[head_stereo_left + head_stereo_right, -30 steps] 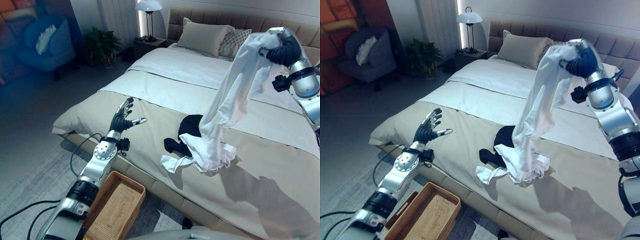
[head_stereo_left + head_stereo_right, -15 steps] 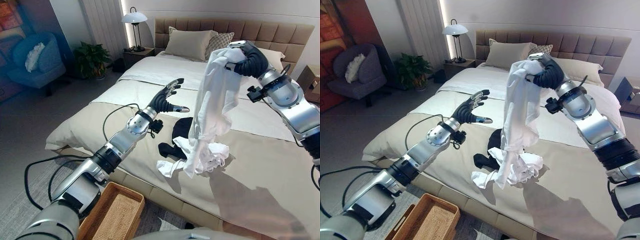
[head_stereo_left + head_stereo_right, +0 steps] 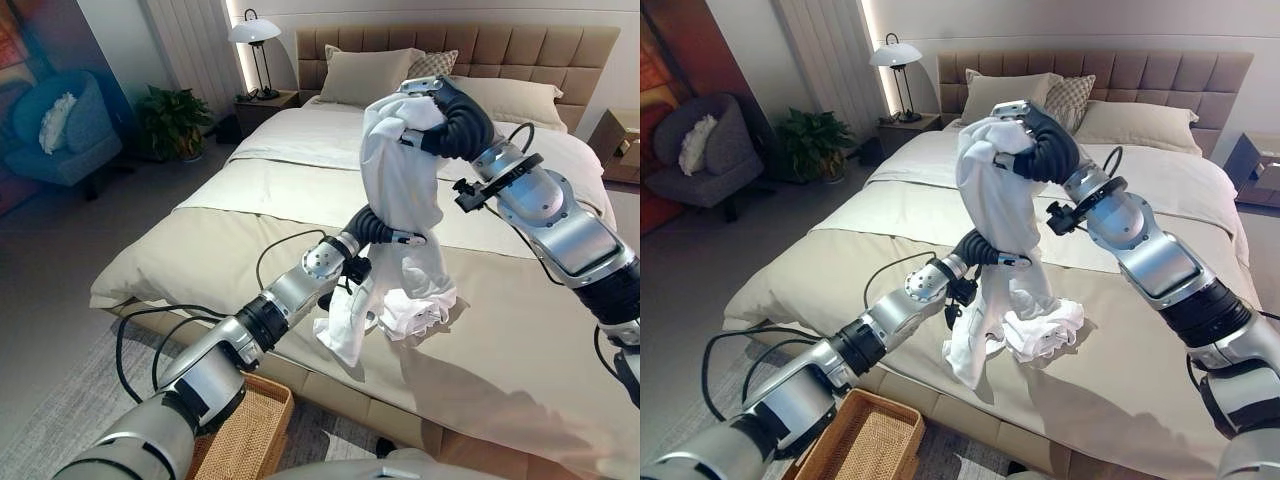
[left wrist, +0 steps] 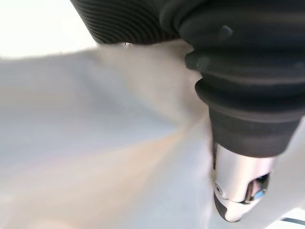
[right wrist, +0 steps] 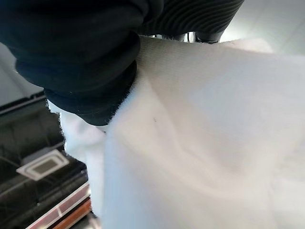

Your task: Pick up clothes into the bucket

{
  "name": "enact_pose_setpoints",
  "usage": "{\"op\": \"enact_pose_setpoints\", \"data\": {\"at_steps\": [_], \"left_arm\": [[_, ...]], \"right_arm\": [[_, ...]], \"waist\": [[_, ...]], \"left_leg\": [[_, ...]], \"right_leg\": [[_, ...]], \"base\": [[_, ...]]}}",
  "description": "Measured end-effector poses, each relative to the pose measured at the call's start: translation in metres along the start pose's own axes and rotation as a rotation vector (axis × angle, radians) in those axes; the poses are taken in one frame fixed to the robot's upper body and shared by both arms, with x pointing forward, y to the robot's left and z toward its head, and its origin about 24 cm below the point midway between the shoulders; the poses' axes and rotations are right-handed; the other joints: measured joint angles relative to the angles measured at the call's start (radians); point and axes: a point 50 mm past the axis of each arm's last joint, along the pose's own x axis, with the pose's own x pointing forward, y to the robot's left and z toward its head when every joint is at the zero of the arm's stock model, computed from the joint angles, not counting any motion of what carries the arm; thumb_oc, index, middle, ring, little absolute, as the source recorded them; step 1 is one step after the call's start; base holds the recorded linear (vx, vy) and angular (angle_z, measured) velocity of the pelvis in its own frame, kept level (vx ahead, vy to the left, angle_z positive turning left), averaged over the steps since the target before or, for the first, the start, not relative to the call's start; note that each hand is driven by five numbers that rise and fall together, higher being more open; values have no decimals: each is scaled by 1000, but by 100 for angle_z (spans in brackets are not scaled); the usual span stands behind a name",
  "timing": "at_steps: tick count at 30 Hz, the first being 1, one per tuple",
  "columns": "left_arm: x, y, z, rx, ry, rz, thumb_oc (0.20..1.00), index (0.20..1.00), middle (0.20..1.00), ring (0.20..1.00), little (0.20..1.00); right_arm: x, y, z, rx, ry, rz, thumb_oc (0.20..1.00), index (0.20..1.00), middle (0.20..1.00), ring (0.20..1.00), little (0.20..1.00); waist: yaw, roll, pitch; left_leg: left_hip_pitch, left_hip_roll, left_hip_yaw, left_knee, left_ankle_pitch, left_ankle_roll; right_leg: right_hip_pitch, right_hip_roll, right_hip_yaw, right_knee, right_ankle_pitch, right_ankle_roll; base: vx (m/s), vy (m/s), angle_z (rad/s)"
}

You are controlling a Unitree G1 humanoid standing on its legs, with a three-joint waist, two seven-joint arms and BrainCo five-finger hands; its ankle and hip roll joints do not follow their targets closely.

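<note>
Lifting a white garment (image 3: pixel 400 190) off the bed (image 3: pixel 250 250), the right robot hand (image 3: pixel 450 120) is clenched round it — left robot hand (image 3: pixel 985 250) against the cloth, grip unclear; wicker basket (image 3: pixel 855 445) unfilled.

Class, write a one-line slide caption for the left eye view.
Right hand lifts a white garment off the bed; left hand reaches its middle, wicker basket below.

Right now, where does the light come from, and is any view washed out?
Left eye view: the bedside lamp is unlit, and a bright strip glows beside it. Left wrist view: one corner next to the white garment is washed out to plain white.
</note>
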Motion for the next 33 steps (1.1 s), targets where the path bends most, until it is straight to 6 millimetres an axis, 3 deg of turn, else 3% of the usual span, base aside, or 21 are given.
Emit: {"op": "enact_pose_setpoints", "data": {"at_steps": [5,6,7,12,13,14,18,22,25,31,33], "left_arm": [[-5,-16,11,-107,8,-183,1000,1000,1000,1000,1000],[-6,-17,12,-120,6,-202,642,642,642,642,642],[-7,-19,14,-147,3,-224,206,206,206,206,206],[-10,-14,12,-163,13,-216,200,200,200,200,200],[-10,-14,11,-164,15,-212,200,200,200,200,200],[-11,-13,10,-172,17,-200,200,200,200,200,200],[-17,-7,-1,-237,10,-106,200,200,200,200,200],[-34,10,-24,-319,24,108,200,200,200,200,200],[-54,38,-34,-226,54,239,200,200,200,200,200],[-81,77,-32,-78,42,417,200,200,200,200,200],[-97,90,-25,-9,14,475,200,200,200,200,200]], "right_arm": [[1,1,1,38,-3,11,200,200,200,200,200],[1,2,1,39,-5,12,200,200,200,200,200],[1,2,1,41,-7,13,200,200,200,200,200],[1,2,1,42,-13,12,200,200,200,200,200],[1,2,1,42,-13,12,520,520,520,520,520],[0,2,1,45,-13,8,1000,1000,1000,1000,1000],[-8,-1,-5,80,-4,-46,1000,1000,1000,1000,1000],[-34,-10,-25,86,79,-174,1000,1000,1000,1000,1000],[-56,-12,-40,117,149,-255,1000,1000,1000,1000,1000],[-95,-13,-72,200,297,-421,1000,1000,1000,1000,1000],[-119,-5,-93,245,411,-486,1000,1000,1000,1000,1000]], "waist": [[-6,4,3],[-7,4,3],[-9,4,3],[-16,2,4],[-16,2,4],[-15,2,5],[-10,-5,9],[12,-13,16],[17,-23,22],[41,-29,28],[52,-31,30]], "left_leg": [[-1,0,0,-2,0,0],[-1,0,0,-3,0,-1],[-1,0,-1,-3,-1,-1],[-1,0,-2,-4,-1,-1],[-2,0,-3,-4,-1,-1],[-2,0,-4,-4,-1,-1],[-2,0,-8,-3,-1,-1],[-5,1,-13,-2,-1,-1],[-8,0,-27,-3,-1,-1],[-16,0,-33,-2,0,0],[-17,1,-38,-3,0,0]], "right_leg": [[-1,0,-1,0,0,0],[-2,0,-2,0,0,0],[-2,-1,-3,0,0,0],[-1,-1,-4,0,-1,0],[-1,-1,-5,0,-1,0],[-1,-1,-7,0,-1,0],[1,-1,-10,0,-1,0],[1,-1,-13,1,-4,-4],[3,-3,-25,1,-5,-5],[0,-5,-35,0,-5,-4],[1,-5,-39,0,-7,-3]], "base": [[0,0,0],[0,0,0],[0,0,0],[0,0,0],[0,0,0],[0,0,0],[-5,0,2],[1,1,2],[10,10,10],[7,15,5],[11,18,6]]}}
